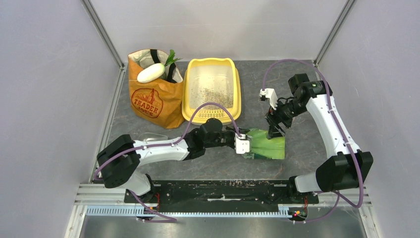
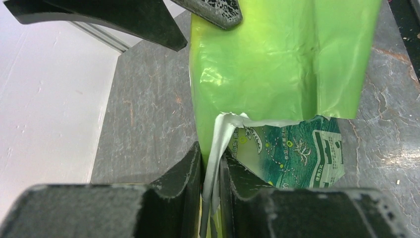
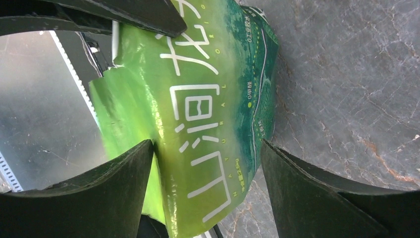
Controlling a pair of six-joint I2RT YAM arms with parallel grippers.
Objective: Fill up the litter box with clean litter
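Left gripper (image 2: 210, 152) stands narrow around the torn edge of the flat green foil bag (image 2: 267, 64); whether it pinches, I cannot tell. Right gripper (image 3: 207, 144) gapes wide astride the bag, probably steadying it. Upper centre overhead, the yellow rectangular plastic litter box (image 1: 187, 89) holds thin grey-brown litter (image 1: 213, 91).

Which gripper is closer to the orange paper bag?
Left. The left gripper sits at the green foil bag's end facing the orange paper bag; the right gripper is at its farther end.
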